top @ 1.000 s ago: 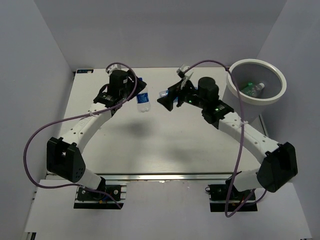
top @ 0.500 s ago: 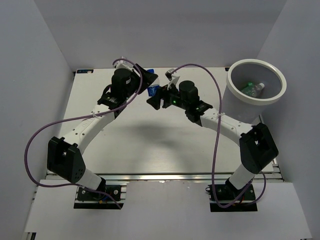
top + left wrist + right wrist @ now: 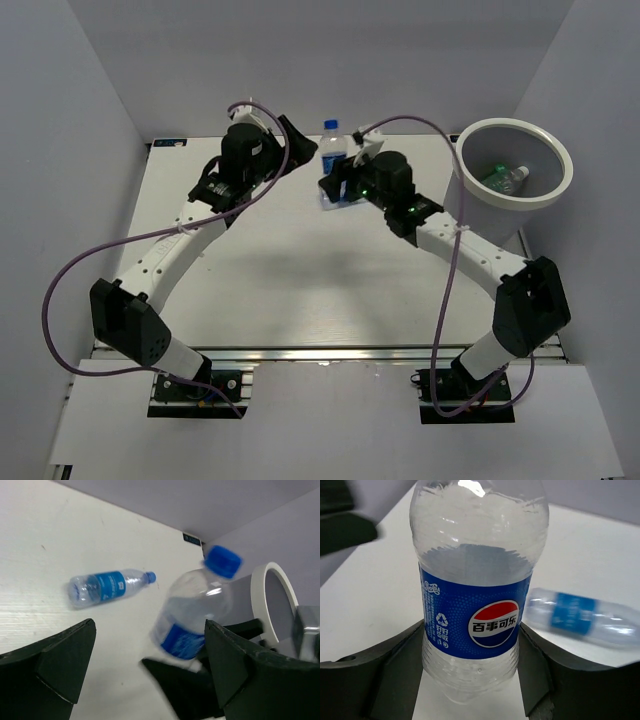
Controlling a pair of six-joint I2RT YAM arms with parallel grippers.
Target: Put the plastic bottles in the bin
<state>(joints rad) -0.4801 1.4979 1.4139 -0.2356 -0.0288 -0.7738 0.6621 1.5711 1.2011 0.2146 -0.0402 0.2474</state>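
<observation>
My right gripper is shut on a clear plastic bottle with a blue label and blue cap, gripping its lower body and holding it upright above the back middle of the table. My left gripper stands open just left of that bottle, touching nothing. A second blue-labelled bottle lies on its side on the table. The bin stands at the back right, with a green bottle inside.
White walls close in the table at the back and on both sides. Purple cables loop off both arms. The bin's thick white rim rises well above the table surface, right of the right arm.
My left gripper has opened and let go of the bottle, rising a little. My right gripper has closed on it and now carries it alone, turned upright.
</observation>
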